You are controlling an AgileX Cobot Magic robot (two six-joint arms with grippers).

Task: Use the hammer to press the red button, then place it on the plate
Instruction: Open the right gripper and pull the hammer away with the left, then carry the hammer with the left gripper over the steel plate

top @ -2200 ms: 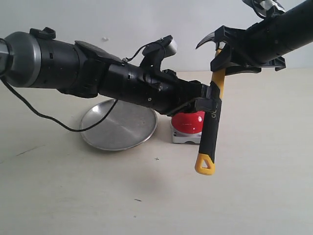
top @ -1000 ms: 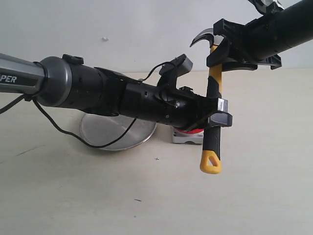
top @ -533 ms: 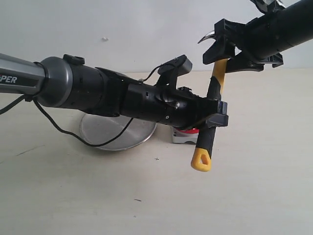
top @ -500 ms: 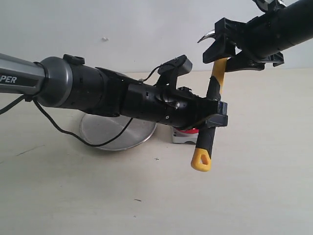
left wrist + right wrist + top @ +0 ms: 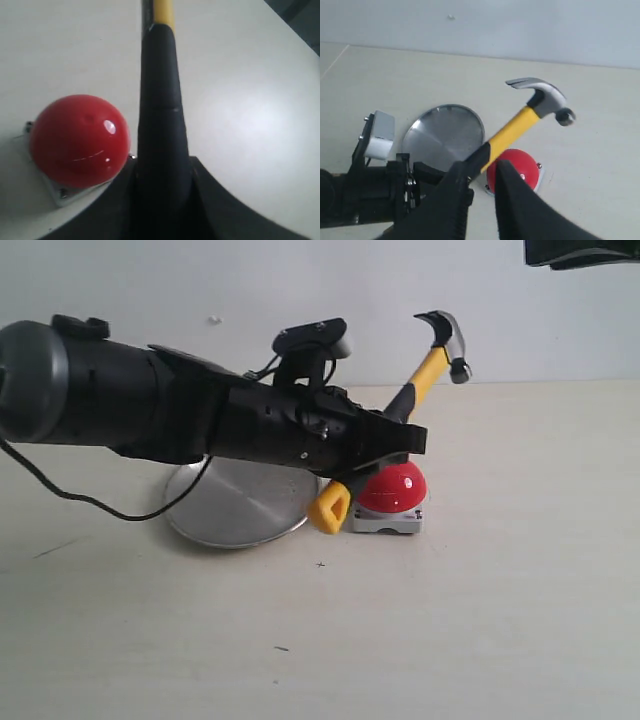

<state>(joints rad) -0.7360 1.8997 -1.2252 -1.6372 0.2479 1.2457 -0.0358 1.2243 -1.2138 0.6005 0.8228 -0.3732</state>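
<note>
My left gripper (image 5: 398,440) is shut on the black grip of the hammer (image 5: 425,375). The hammer slants over the table, its dark steel head (image 5: 447,336) up at the right and its yellow loop (image 5: 330,508) low beside the plate (image 5: 240,502). The red button (image 5: 393,487) sits on its grey base just under the handle. In the left wrist view the handle (image 5: 162,120) runs past the red button (image 5: 77,140) without touching it. My right gripper (image 5: 482,170) is closing high above, holding nothing, over the hammer (image 5: 520,125), button (image 5: 520,172) and plate (image 5: 445,131).
The pale tabletop (image 5: 500,620) spreads in front and to the right of the button. A black cable (image 5: 100,502) droops in a loop under the left arm. Only a dark piece of the right arm (image 5: 580,250) shows in the top corner.
The right gripper has let go of the hammer's head end and risen out of the exterior view. The left arm has tilted the hammer, swinging its yellow loop leftwards to the plate.
</note>
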